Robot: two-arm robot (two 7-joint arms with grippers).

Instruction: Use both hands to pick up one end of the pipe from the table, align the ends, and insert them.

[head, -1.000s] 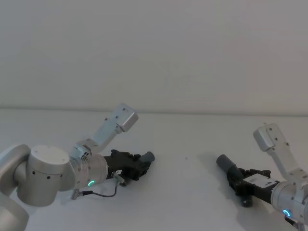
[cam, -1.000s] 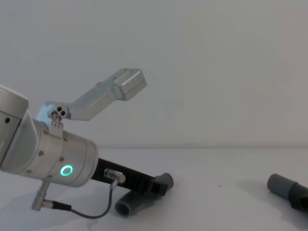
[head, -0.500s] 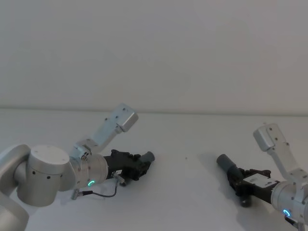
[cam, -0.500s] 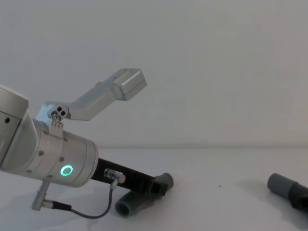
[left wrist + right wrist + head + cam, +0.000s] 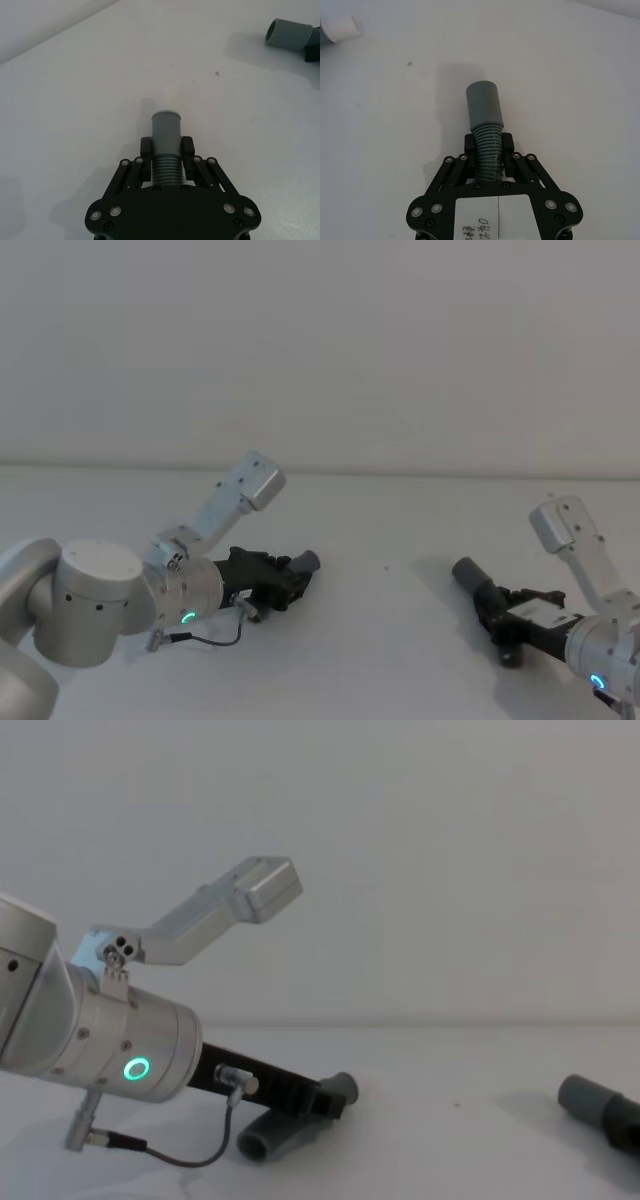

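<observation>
Pinching ribbed sections: left jaws on white-tipped piece (image 5: 165, 131), right jaws on socket piece (image 5: 483, 112), both sitting well apart. Risk: ribs flexing, tip entering skewed, jamming.

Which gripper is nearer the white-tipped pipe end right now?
Left. The left gripper is shut on the elbow piece at its ribbed section, the white-tipped end just beyond its fingers. The right gripper is across the table, shut on the other pipe piece.

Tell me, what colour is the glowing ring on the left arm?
Green; the ring shows best in chest view.
</observation>
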